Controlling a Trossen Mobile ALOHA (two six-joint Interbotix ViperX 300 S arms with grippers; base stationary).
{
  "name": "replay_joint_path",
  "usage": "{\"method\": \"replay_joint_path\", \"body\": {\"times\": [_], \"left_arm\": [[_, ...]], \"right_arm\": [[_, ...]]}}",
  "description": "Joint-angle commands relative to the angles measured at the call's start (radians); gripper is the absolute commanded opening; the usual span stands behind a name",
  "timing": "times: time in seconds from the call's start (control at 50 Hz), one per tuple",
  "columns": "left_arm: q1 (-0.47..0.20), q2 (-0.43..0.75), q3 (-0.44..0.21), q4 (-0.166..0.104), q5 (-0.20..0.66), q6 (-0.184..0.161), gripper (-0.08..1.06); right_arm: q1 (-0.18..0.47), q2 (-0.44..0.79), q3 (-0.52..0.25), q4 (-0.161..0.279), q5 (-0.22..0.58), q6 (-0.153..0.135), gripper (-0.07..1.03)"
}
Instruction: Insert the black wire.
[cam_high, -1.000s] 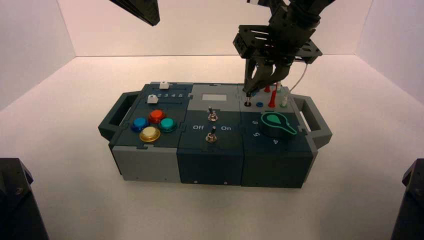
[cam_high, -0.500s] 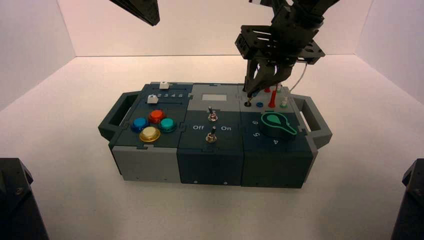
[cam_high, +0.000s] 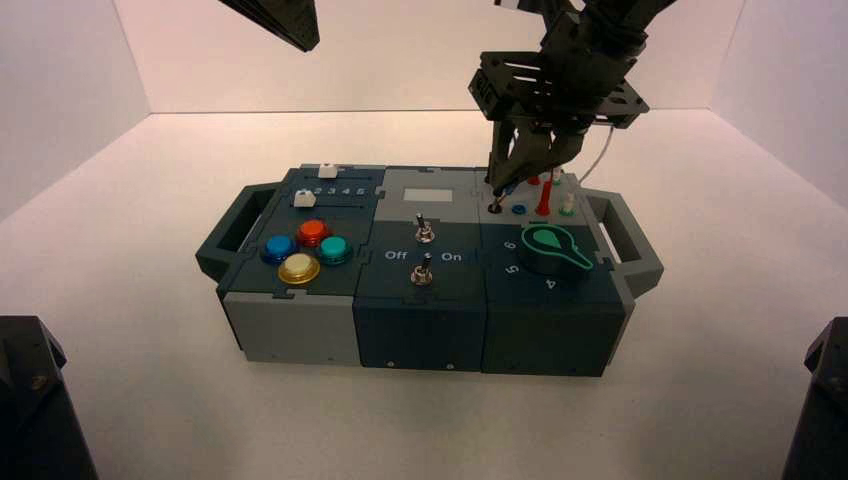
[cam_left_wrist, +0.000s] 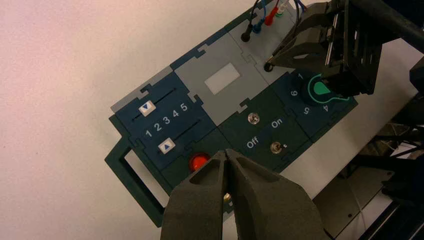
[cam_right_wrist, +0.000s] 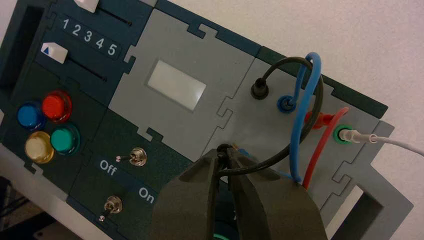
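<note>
Black wire (cam_right_wrist: 271, 164) | plug between fingers (cam_right_wrist: 255, 197) of right end effector (cam_right_wrist: 223, 155)

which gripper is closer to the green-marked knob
Right: the right gripper is at the black socket right beside the knob; the left gripper is over the box's left end.

Red button (cam_right_wrist: 57, 106) beside green button (cam_right_wrist: 65, 139).

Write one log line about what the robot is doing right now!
task: black wire | right gripper: shut on its loose plug, at near black socket | left gripper: idle, over buttons
</note>
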Motion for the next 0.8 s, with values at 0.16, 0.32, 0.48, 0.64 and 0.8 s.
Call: {"method": "replay_joint_path", "body": {"times": [0.16,0.32,0.48,0.64,0.8], "left_arm": [[-0.003,-0.015,-0.028,0.002,-0.003,0.008,-0.03],[-0.003,-0.017,-0.028,0.002,-0.003,0.008,-0.03],[-0.003,-0.017,-0.028,0.002,-0.003,0.008,-0.03],[-0.003,-0.015,-0.028,0.002,-0.003,0.008,-0.03],[-0.002,-0.015,-0.028,0.002,-0.003,0.006,-0.03]], "right_arm": [[0.025,0.008,-0.003,-0.035,0.014,0.017,-0.02],[0.020,0.008,-0.014,-0.063,0.009,0.029,-0.02],[0.017,0.006,-0.026,-0.071,0.014,0.029,-0.02],[0.015,-0.009,-0.040,-0.078,0.034,0.031,-0.02],[0.015,-0.025,-0.046,-0.083,0.046,0.032,-0.02]]}}
